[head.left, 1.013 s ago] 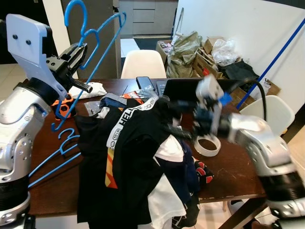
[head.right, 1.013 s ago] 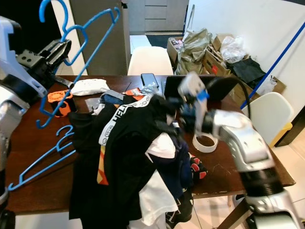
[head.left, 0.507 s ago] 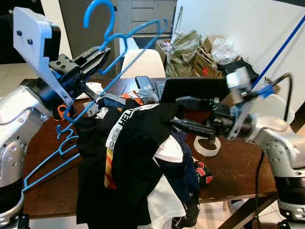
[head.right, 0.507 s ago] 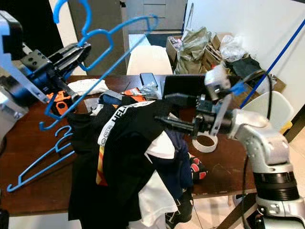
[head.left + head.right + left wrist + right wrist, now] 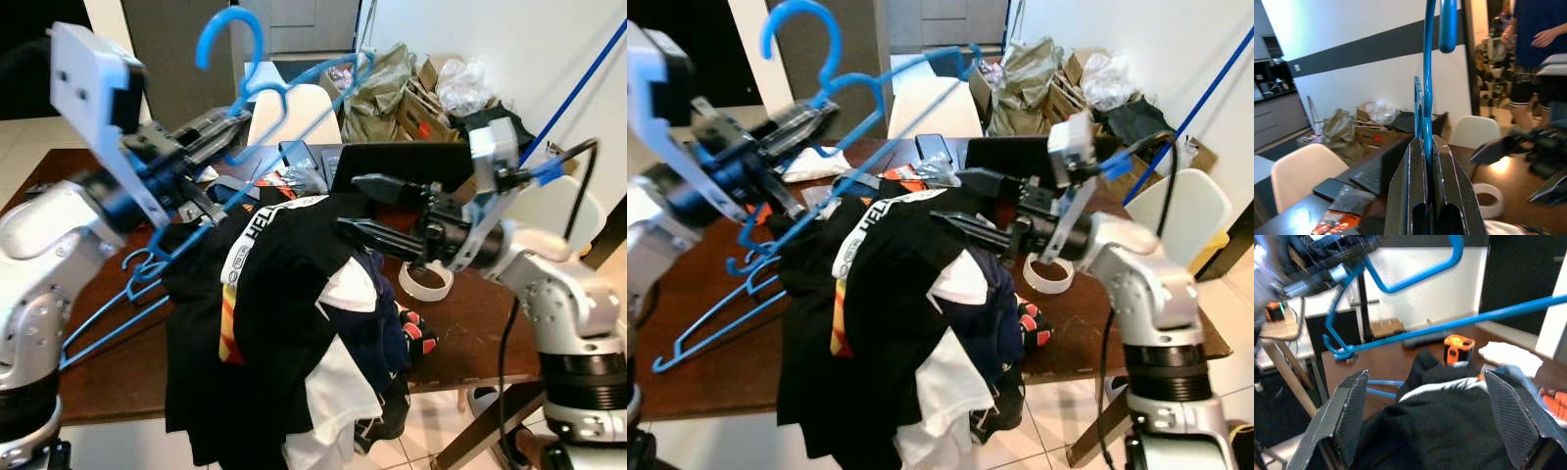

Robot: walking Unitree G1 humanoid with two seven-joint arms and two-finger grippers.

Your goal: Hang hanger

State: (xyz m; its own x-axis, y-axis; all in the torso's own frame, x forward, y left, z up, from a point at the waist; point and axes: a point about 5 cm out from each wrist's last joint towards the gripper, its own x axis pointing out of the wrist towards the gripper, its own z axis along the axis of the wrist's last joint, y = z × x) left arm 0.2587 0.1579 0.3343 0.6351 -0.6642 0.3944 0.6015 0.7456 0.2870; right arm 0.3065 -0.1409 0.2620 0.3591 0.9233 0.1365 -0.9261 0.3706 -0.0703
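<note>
My left gripper is raised over the table's left half and is shut on a blue plastic hanger, whose hook points up. The left wrist view shows both black fingers pressed against the hanger. A second blue hanger lies on the brown table. My right gripper reaches in from the right, open, just above a heap of black clothes that drapes over the table's front edge. In the right wrist view the heap lies under the spread fingers, and the held hanger crosses beyond them.
A black laptop, a phone and a white tape roll sit on the table. A white chair stands behind it. Boxes and bags are piled at the back right. A person stands in the background.
My left gripper has carried the hanger to the right, over the clothes heap. My right gripper has swung left and now stands open above the heap.
</note>
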